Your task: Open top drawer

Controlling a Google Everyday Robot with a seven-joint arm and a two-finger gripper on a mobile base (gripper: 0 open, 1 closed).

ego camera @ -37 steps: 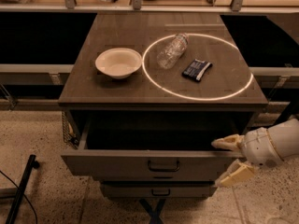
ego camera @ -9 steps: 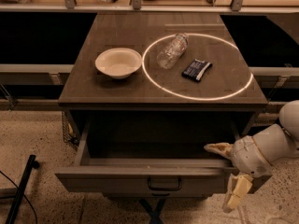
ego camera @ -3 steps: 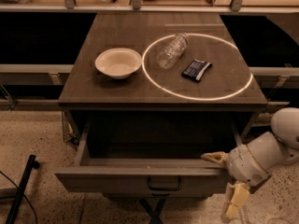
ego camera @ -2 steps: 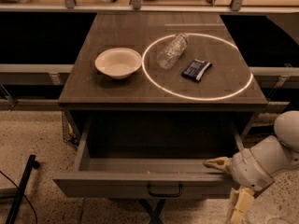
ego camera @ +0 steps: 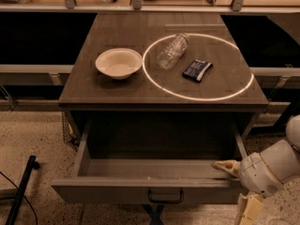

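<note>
The top drawer (ego camera: 140,189) of the grey-beige cabinet stands pulled far out, and its dark inside shows nothing in it. Its dark bail handle (ego camera: 165,198) sits at the centre of the front panel. My gripper (ego camera: 236,187) is at the drawer's right front corner with its fingers spread. One fingertip (ego camera: 225,165) reaches over the front panel into the drawer, the other (ego camera: 248,210) hangs outside the front, below it. The white arm comes in from the right edge. The lower drawers are hidden under the open one.
On the cabinet top (ego camera: 93,90) sit a white bowl (ego camera: 118,63), a lying clear plastic bottle (ego camera: 172,50) and a dark snack packet (ego camera: 197,70), the last two inside a projected light ring. A black pole (ego camera: 21,191) leans at lower left. Dark shelving flanks the cabinet.
The drawer has slid further out toward the camera. My gripper has moved down and forward along with its right front corner.
</note>
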